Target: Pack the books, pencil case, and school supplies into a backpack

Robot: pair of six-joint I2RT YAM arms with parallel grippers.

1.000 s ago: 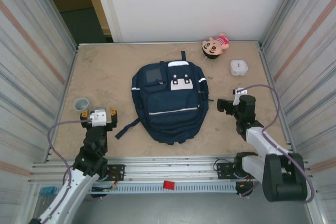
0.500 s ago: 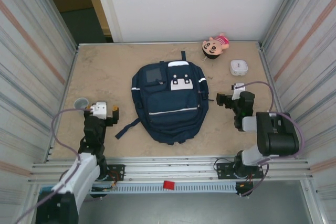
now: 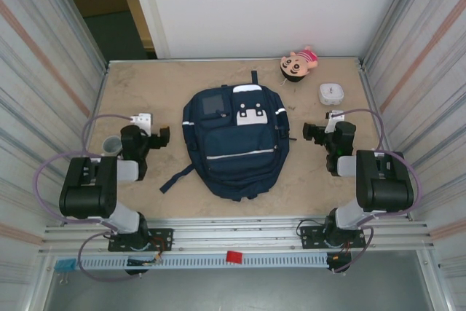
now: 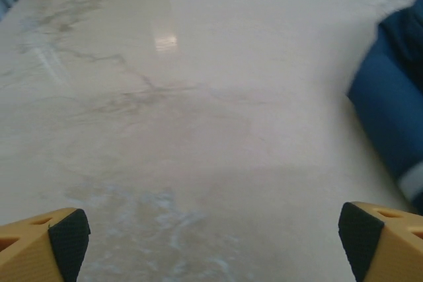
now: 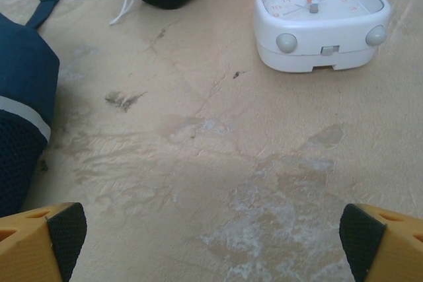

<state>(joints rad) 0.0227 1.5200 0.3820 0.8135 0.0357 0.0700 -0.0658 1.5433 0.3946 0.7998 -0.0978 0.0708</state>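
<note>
Backpack [image 3: 237,143], seemingly zipped, flat on table [image 3: 145,92]

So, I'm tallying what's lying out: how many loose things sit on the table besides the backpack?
3: a plush doll at the far right, a white clock just nearer than it, and a grey cup on the left side. Anything inside the backpack is hidden.

Beige marbled table [image 3: 145,92] bearing a navy backpack [image 3: 234,143]. Beyond the backpack's right side, pink plush doll [image 3: 299,61] and white box [image 3: 331,93]. Left of the backpack, grey cup [image 3: 111,144].
</note>
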